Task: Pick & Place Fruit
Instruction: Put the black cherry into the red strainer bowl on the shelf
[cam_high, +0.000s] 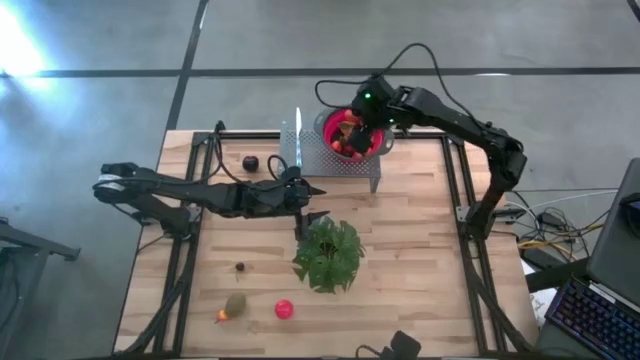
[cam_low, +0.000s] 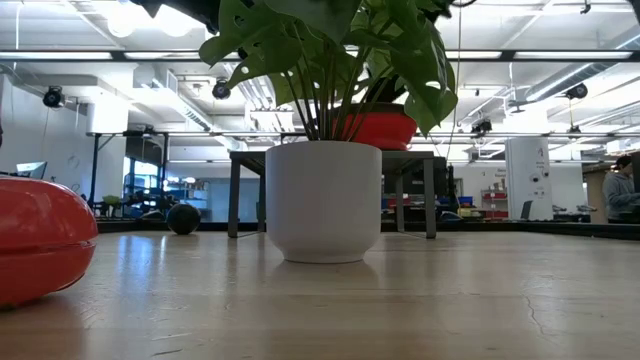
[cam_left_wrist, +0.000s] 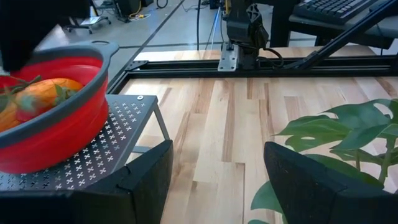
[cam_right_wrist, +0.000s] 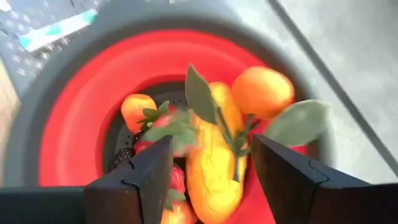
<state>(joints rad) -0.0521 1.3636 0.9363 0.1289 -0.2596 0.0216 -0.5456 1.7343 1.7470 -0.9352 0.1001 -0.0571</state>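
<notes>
My right hand (cam_right_wrist: 208, 171) hangs open and empty over the red bowl (cam_right_wrist: 74, 124), where a yellow oblong fruit (cam_right_wrist: 214, 162) lies lengthwise between its fingers, unseen overhead; left hand (cam_left_wrist: 214, 180) open, empty above the counter (cam_left_wrist: 224, 118).

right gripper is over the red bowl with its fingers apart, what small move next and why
Probably lift the right gripper straight up out of the red bowl. Its fingers stand apart with a yellow-orange fruit lying loose between them on the pile, so it looks released. Fruit still waits on the table, like the red one.
</notes>
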